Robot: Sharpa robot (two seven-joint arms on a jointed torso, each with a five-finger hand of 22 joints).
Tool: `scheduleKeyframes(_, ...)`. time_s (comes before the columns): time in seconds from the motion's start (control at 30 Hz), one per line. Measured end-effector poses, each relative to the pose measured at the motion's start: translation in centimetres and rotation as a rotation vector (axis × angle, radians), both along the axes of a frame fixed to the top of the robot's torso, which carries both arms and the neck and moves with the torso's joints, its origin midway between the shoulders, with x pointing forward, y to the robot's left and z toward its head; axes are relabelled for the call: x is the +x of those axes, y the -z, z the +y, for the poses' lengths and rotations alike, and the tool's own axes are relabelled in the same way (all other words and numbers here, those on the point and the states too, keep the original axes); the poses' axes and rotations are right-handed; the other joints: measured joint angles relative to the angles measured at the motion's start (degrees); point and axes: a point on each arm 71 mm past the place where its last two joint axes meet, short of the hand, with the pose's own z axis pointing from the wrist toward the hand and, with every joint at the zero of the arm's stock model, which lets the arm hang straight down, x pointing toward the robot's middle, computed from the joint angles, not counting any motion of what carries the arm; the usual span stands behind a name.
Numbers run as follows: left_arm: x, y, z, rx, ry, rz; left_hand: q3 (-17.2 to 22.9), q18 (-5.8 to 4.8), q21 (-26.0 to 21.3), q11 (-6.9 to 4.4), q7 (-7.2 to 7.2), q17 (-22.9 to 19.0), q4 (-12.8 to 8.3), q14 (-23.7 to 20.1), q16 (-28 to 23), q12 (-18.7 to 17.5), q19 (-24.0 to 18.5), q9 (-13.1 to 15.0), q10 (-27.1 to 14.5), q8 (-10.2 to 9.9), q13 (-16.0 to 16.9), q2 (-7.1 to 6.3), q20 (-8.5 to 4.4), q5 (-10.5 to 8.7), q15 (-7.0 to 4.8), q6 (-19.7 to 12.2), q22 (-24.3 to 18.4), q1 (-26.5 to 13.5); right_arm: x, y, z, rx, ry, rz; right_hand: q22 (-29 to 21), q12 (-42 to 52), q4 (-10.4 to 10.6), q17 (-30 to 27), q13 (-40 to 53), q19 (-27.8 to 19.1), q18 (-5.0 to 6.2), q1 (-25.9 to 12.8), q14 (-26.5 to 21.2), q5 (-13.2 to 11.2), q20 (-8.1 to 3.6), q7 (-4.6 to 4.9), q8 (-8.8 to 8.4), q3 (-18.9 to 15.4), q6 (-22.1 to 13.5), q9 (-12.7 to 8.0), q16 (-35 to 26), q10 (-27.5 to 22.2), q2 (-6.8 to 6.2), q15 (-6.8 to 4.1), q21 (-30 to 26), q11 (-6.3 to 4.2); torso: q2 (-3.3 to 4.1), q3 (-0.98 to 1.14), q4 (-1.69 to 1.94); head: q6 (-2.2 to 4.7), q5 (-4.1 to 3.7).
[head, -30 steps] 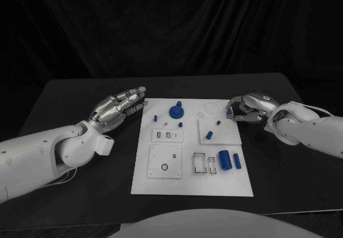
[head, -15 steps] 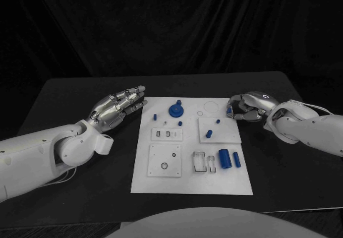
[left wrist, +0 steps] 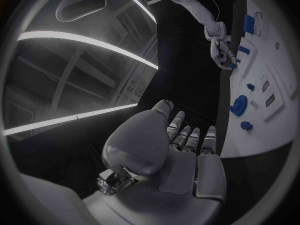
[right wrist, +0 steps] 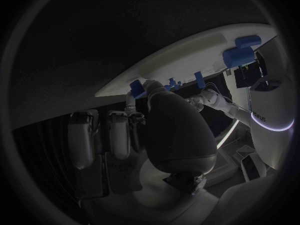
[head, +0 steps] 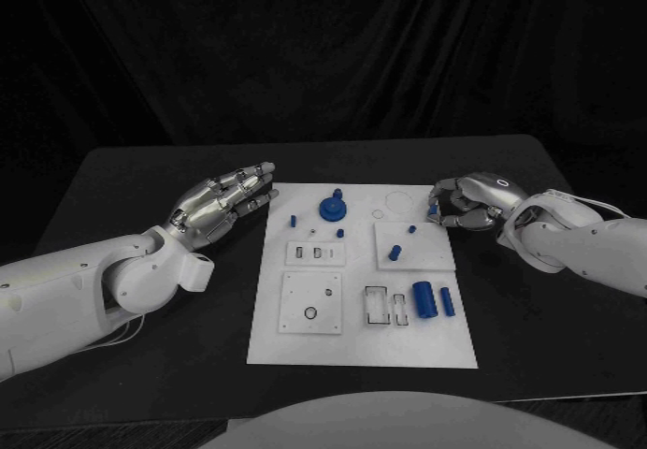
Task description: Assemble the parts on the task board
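The white task board (head: 353, 346) lies in the middle of the black table. On it are a round blue knob (head: 332, 206), several small blue pegs such as one (head: 394, 252) on a raised square, and two blue cylinders (head: 424, 299) near the right edge. My right hand (head: 467, 200) sits curled at the board's far right edge and pinches a small blue part (head: 433, 211), which also shows at its fingertips (right wrist: 136, 87). My left hand (head: 222, 203) hovers beside the board's far left edge, its fingers straight and apart, holding nothing.
The board carries white plates with slots (head: 314, 253), a round hole (head: 310, 314) and rectangular pockets (head: 384, 309). Bare black table (head: 162, 365) surrounds the board. A black curtain hangs behind the table.
My right hand has stayed where it was with the small blue part still in its fingers. The left hand has stayed where it was.
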Motion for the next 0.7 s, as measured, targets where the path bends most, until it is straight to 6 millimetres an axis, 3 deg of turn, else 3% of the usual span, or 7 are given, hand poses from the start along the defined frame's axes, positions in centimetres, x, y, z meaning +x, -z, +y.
scheduleKeyframes(0.33, 0.0, 0.0, -0.1, 0.0, 0.002, 0.001, 0.0, -0.01, 0.0, 0.0, 0.0, 0.02, 0.0, 0.0, 0.0, 0.0, 0.21, 0.0, 0.0, 0.0, 0.0, 0.0, 0.21, 0.0, 0.0, 0.0, 0.0, 0.0, 0.4, -2.6, 2.4, 0.037, -0.054, -0.046, -0.01, 0.0, 0.0, 0.0, 0.0, 0.0, 0.0, 0.16, 0.0, -0.7, 0.0, 0.04, 0.32, 0.0, 0.86, 0.14, 0.0, 0.0, 0.16, 0.0, 0.0, 0.0, -0.07, -0.01, -0.02, -0.36, 0.27)
scheduleKeyframes(0.5, 0.0, 0.0, -0.2, 0.0, 0.003, 0.001, 0.0, -0.01, 0.0, 0.0, 0.0, 0.03, 0.0, 0.0, 0.0, 0.0, 0.21, 0.0, 0.0, 0.0, 0.0, 0.0, 0.21, 0.0, 0.0, 0.0, -0.01, 0.0, 0.9, -4.3, 4.8, 0.06, -0.103, -0.07, -0.01, 0.0, -0.16, 0.0, 0.0, 0.0, 0.0, 0.38, 0.0, -1.1, 0.0, 0.25, 0.32, 0.16, 1.06, -0.05, 0.0, 0.0, 0.38, 0.0, 0.0, 0.0, -0.1, -0.01, 0.02, -0.35, 0.4)
scheduleKeyframes(0.7, 0.0, 0.0, -0.2, 0.001, 0.004, 0.001, 0.11, -0.01, 0.0, 0.09, 0.0, 0.03, 0.07, 0.0, 0.0, 0.0, 0.21, 0.0, 0.1, 0.0, 0.0, 0.0, 0.21, 0.0, 0.0, 0.0, -0.01, 0.0, 1.2, -5.3, 8.1, 0.085, -0.172, -0.072, -0.01, 0.0, -0.33, 0.0, 0.0, 0.21, 0.0, 0.68, -0.21, -1.32, 0.2, 0.25, 0.09, 0.32, 1.06, -0.27, 0.0, -0.21, 0.68, 0.21, 0.0, 0.21, -0.07, -0.01, 0.05, -0.38, 1.2)
